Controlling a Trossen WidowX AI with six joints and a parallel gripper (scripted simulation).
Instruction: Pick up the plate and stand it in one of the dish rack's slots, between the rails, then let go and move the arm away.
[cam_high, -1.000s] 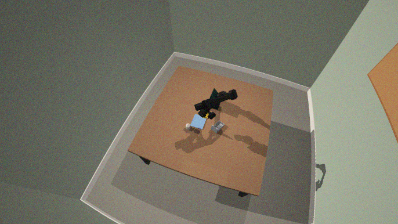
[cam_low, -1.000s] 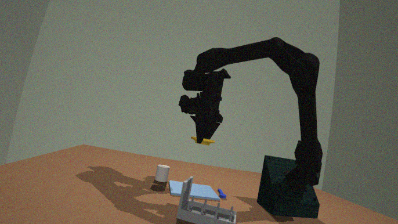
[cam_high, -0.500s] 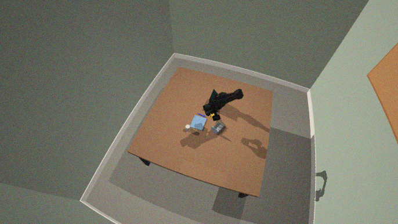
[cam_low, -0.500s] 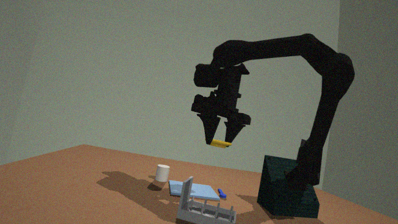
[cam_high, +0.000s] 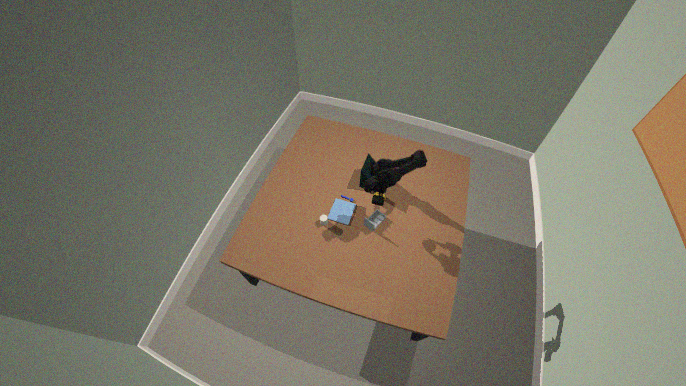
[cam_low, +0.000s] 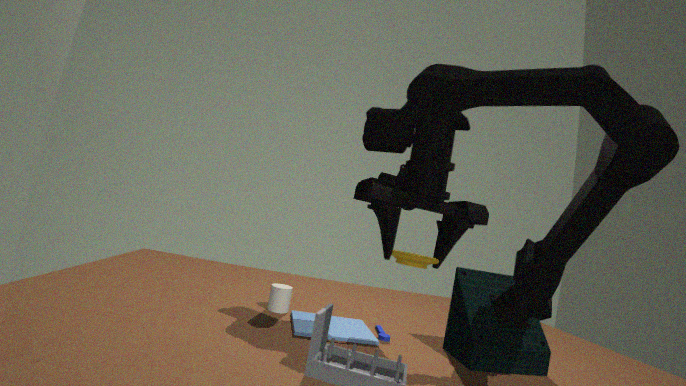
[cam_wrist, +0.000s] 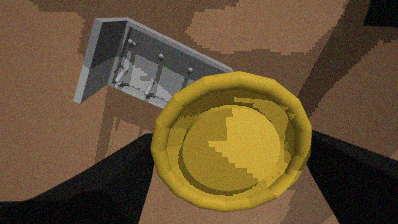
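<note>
A yellow round plate (cam_high: 384, 196) (cam_low: 415, 261) (cam_wrist: 231, 175) is held nearly flat, high above the table. My gripper (cam_low: 412, 260) (cam_wrist: 227, 139) is shut on it, one finger at each side of its rim. The grey dish rack (cam_high: 369, 220) (cam_low: 320, 332) (cam_wrist: 89, 67) stands on the table with a tall panel at one end and several short posts. In the wrist view the rack is up and left of the plate, which hides its right end. In the exterior view the rack is lower and left of the plate. No plate stands in the slots that show.
A light blue flat block (cam_high: 342, 212) (cam_low: 345, 330) lies beside the rack. A white cylinder (cam_high: 323, 218) (cam_low: 280, 298) is past its far side, and a small dark blue object (cam_high: 346, 198) (cam_low: 382, 333) lies by its edge nearer the arm's dark base (cam_low: 495, 345).
</note>
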